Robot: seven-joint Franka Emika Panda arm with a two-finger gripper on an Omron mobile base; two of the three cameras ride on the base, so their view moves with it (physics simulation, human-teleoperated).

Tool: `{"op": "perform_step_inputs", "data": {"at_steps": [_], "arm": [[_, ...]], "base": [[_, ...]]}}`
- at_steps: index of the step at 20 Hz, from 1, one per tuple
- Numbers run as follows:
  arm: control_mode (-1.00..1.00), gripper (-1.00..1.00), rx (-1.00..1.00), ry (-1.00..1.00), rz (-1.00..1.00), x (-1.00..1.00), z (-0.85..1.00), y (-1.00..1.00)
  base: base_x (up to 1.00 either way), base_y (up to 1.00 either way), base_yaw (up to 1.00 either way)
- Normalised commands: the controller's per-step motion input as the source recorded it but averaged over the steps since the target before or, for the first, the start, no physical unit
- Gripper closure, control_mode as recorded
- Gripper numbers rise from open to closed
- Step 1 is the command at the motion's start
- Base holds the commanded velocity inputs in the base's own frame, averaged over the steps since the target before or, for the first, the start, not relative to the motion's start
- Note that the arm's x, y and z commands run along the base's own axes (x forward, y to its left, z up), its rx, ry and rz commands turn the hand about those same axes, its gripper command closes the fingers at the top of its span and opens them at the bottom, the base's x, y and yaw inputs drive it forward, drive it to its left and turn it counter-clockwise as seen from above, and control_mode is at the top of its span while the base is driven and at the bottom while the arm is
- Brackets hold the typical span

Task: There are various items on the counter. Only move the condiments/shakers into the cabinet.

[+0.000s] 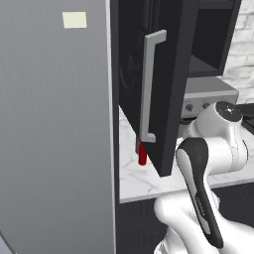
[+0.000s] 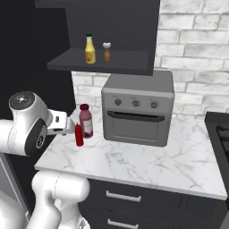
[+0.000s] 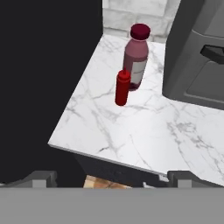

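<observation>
On the counter (image 3: 131, 131) the ketchup (image 3: 123, 88) stood ungrasped, the wide-open gripper (image 3: 111, 179) well short, needing to reach in.

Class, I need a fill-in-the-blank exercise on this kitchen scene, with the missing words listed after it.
1. The slim red bottle stands upright on the white ____ counter.
2. Right behind it stands a bigger bottle with a dark ____ cap.
3. The yellow bottle and the small shaker stand inside the ____.
4. The pincer is ____, holding nothing.

Missing words: marble; red; cabinet; open

The open cabinet door (image 1: 163, 84) hides only the top of the red bottle (image 1: 142, 155) in the left base view.
</observation>
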Motion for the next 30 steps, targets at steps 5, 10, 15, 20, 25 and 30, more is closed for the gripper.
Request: {"op": "perform_step_inputs", "data": {"at_steps": [5, 10, 15, 20, 25, 30], "arm": [[-1.0, -1.0, 0.0, -0.12, -0.01, 0.0, -0.12, 0.16], [-1.0, -1.0, 0.0, -0.08, -0.01, 0.03, -0.28, 0.22], [-1.0, -1.0, -0.01, -0.03, -0.02, 0.0, -0.37, 0.08], [-1.0, -1.0, 0.0, -0.03, -0.07, 0.0, -0.4, -0.04], [-1.0, -1.0, 0.0, -0.02, -0.09, 0.0, -0.39, -0.15], [-1.0, -1.0, 0.0, -0.05, -0.05, 0.0, -0.5, 0.0]], "base": [[0.0, 0.0, 0.0], [0.0, 0.0, 0.0], [0.0, 0.0, 0.0], [0.0, 0.0, 0.0], [0.0, 0.0, 0.0], [0.0, 0.0, 0.0]]}}
